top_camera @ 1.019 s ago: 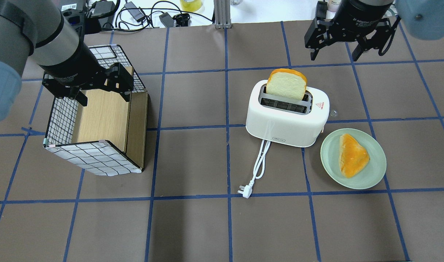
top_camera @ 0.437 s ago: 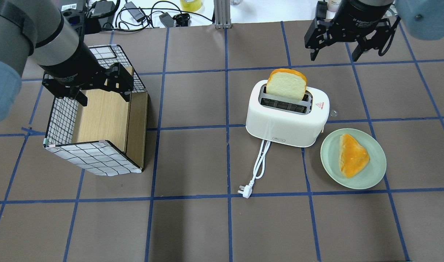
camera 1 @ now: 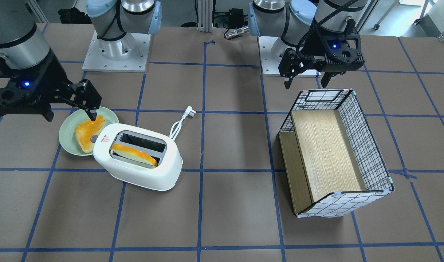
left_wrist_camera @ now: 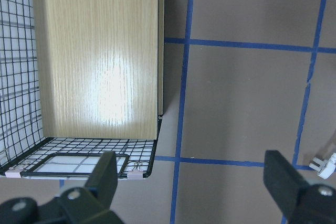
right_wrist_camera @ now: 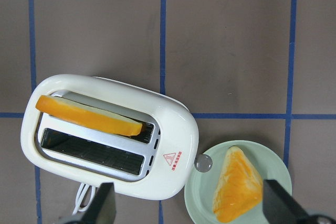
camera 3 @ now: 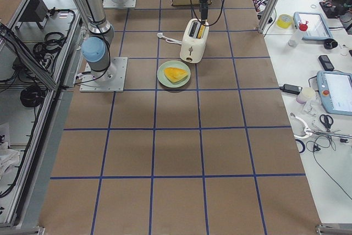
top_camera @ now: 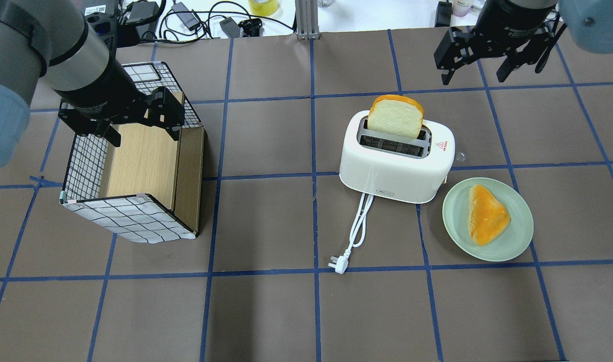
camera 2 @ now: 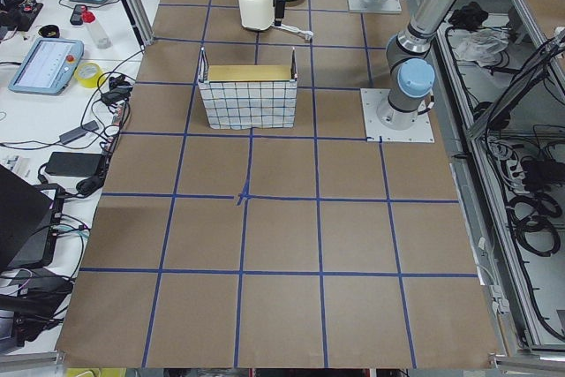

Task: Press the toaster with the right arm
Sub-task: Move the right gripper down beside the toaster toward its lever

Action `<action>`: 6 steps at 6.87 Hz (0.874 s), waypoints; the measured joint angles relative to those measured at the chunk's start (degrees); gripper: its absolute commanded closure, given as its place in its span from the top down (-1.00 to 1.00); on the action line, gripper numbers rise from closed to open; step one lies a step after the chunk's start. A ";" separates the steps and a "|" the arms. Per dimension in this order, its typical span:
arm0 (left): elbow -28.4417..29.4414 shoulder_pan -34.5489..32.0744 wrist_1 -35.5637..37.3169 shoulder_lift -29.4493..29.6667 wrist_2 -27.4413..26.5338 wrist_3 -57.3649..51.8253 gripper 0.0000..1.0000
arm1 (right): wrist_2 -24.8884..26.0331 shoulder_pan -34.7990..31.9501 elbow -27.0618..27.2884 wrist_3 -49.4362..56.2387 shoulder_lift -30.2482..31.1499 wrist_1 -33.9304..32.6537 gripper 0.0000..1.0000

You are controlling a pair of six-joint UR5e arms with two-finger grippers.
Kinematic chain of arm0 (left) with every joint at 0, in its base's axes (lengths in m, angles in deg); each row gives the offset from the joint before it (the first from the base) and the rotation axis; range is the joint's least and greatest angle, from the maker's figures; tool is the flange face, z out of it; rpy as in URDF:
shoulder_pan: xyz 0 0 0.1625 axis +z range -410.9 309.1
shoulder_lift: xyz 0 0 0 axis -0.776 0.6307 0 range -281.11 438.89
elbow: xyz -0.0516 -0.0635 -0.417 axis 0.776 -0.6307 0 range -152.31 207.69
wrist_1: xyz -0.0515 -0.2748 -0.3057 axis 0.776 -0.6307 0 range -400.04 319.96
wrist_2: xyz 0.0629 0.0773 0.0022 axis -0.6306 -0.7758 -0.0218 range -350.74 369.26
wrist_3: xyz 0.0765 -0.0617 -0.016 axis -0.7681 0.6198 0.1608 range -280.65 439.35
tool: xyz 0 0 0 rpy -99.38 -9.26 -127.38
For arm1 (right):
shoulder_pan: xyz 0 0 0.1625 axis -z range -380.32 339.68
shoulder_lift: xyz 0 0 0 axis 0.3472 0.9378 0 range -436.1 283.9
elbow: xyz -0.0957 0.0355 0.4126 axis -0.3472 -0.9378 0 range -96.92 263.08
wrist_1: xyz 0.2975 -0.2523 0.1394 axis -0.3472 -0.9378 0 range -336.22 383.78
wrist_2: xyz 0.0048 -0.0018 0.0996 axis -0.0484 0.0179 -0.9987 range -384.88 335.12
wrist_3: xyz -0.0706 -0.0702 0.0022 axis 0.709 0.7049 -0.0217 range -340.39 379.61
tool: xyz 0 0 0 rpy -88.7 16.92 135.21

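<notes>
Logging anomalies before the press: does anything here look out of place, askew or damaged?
The toaster sits skewed to the tape grid, and its plug lies loose on the table, connected to nothing. Nothing looks spilled or damaged.

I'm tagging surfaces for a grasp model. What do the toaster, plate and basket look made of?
Toaster: white plastic, smooth with a soft sheen; rounded moulded shell. Plate: pale green, even matte look; ceramic or plastic, cannot tell. Basket: black wire grid over white lining, with wood-grain panels inside, possibly laminate.
</notes>
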State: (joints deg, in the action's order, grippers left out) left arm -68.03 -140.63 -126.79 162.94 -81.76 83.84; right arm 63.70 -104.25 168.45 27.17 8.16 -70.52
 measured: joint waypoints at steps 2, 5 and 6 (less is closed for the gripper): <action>0.00 0.00 0.00 -0.02 -0.03 0.00 1.00 | -0.79 5.88 2.57 6.45 -0.62 -0.11 -0.31; 0.00 0.00 0.00 0.00 -0.04 0.00 1.00 | -6.29 7.98 7.03 7.77 -0.89 -0.20 -0.86; 0.00 0.00 0.00 -0.01 -0.04 0.00 1.00 | -8.90 8.18 8.39 7.87 -1.06 -0.19 -0.95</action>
State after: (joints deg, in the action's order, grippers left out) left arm -68.03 -140.63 -126.79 162.93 -81.80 83.83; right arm 54.80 -96.07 176.84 35.04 7.10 -70.71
